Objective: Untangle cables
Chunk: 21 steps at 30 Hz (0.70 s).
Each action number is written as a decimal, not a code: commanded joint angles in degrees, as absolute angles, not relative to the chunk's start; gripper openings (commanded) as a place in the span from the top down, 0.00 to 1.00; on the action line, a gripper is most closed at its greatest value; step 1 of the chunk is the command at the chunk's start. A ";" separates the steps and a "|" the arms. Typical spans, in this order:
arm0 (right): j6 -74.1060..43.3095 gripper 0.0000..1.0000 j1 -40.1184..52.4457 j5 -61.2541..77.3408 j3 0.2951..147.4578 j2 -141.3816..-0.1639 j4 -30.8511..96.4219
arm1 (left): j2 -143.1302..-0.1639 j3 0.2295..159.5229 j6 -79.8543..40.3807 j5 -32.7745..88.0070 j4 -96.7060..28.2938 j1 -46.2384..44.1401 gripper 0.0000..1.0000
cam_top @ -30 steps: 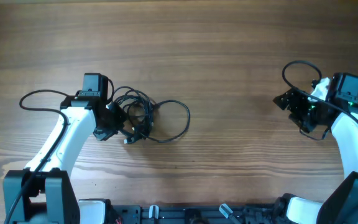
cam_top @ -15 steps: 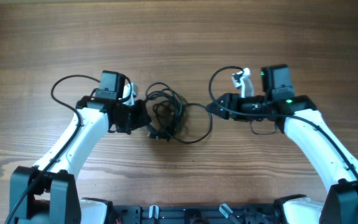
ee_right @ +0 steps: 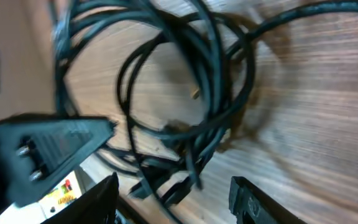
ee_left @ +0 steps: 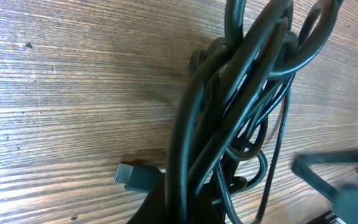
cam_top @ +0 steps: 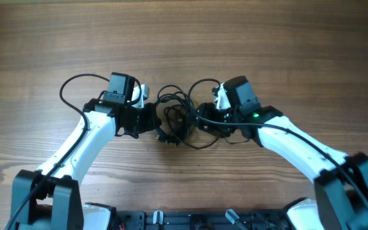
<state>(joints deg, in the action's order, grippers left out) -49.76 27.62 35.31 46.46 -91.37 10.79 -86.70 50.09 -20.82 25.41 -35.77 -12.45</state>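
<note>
Took in a wood-grain table (cam_top: 267, 38) spreading under and all around the cables (cam_top: 174, 115). Saw a white left arm (cam_top: 88, 137) reaching in from the left of the cables and a white right arm (cam_top: 292, 137) from their right, a small green light (cam_top: 255, 116) glowing on the latter, just right of the cables. Found the cables themselves as one tangle of thin black loops, heaped in the gap between the two arms, with a wider loop trailing out on the right side under the right arm's wrist.

Noted the left gripper (cam_top: 149, 121) against the cables' left edge, closed tight, several strands running down into its dark tip in the left wrist view. Noted the right gripper (cam_top: 203, 121) at the cables' right edge, its fingers (ee_right: 101, 199) standing apart, strands lying loose between them and nothing clamped.

Picked out a small rectangular plug (ee_left: 135, 176) lying flat on the wood just left of the cables' thick strands. Caught a yellow-and-red sticker (ee_right: 64, 190) beside the cables in the right wrist view, its writing too blurred to read.
</note>
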 commanded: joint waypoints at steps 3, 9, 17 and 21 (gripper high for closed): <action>-55.22 0.51 27.75 33.93 45.98 -99.94 3.70 | -87.13 49.69 -19.66 27.00 -35.51 -12.53 0.96; -60.03 0.60 27.75 38.41 46.00 -104.60 -3.49 | -87.13 49.69 -19.64 27.00 -35.48 -12.53 0.96; -55.29 0.96 27.64 38.44 46.00 -103.90 -3.40 | -87.13 49.69 -18.17 26.98 -35.57 -12.53 0.96; -50.68 0.96 27.51 38.39 46.00 -98.87 0.21 | -87.13 49.69 -18.17 26.96 -35.92 -12.53 0.96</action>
